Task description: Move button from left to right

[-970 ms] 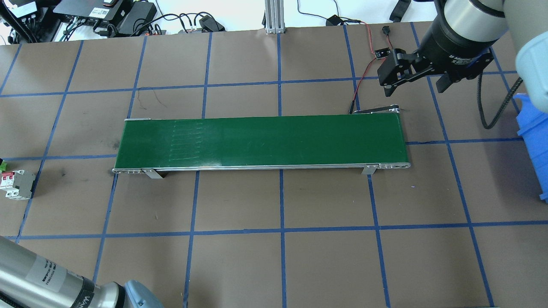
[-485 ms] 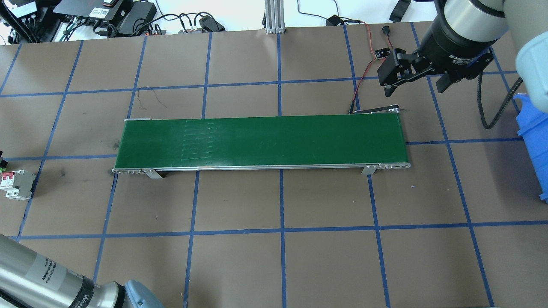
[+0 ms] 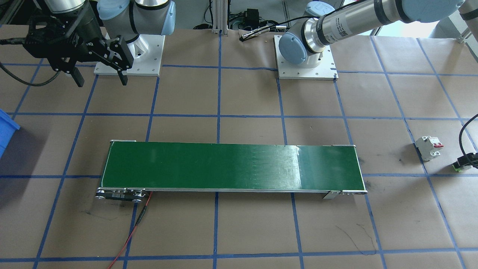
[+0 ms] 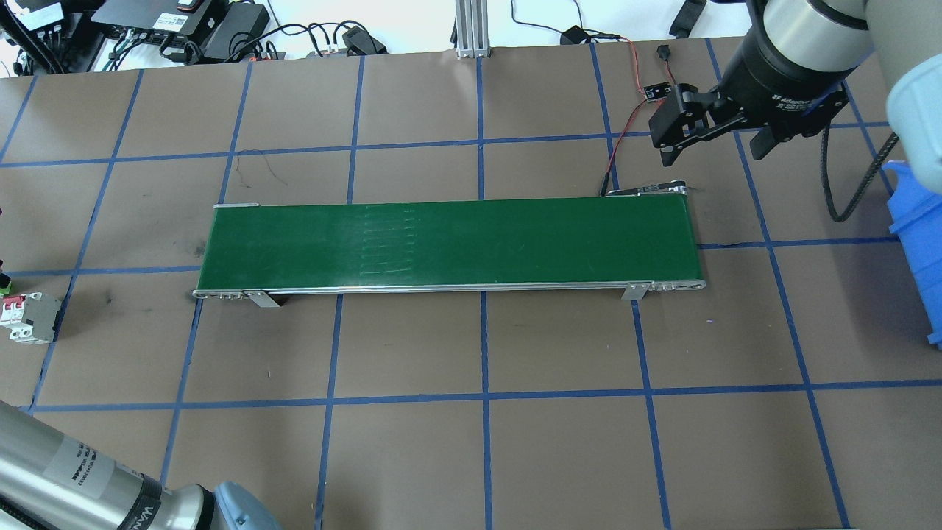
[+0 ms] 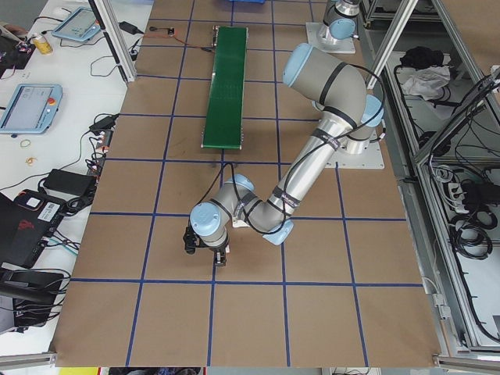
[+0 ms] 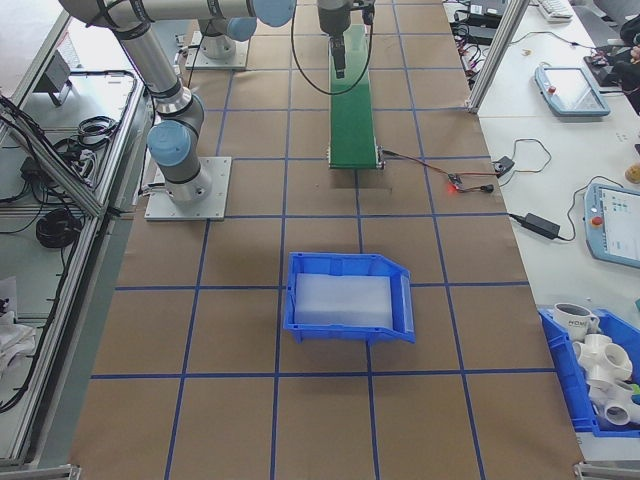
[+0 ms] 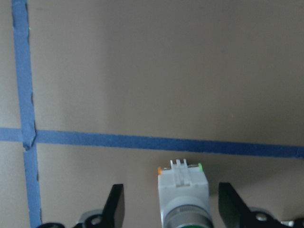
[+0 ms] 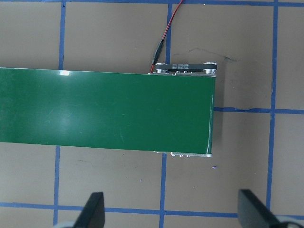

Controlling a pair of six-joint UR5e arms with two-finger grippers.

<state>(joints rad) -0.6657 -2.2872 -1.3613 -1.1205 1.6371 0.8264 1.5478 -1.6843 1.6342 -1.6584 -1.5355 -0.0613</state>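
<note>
My left gripper [image 7: 172, 209] is spread wide, the button [image 7: 183, 192] lying between the fingers at six o'clock in its wrist view, touching neither. It sits on the table's left end near the breaker [image 3: 429, 147]. I judge it light, rigid, with a slick cap, so I'd pinch the boxy white base. My right gripper [image 4: 717, 140] hangs spread and empty by the belt [image 4: 449, 243].
</note>
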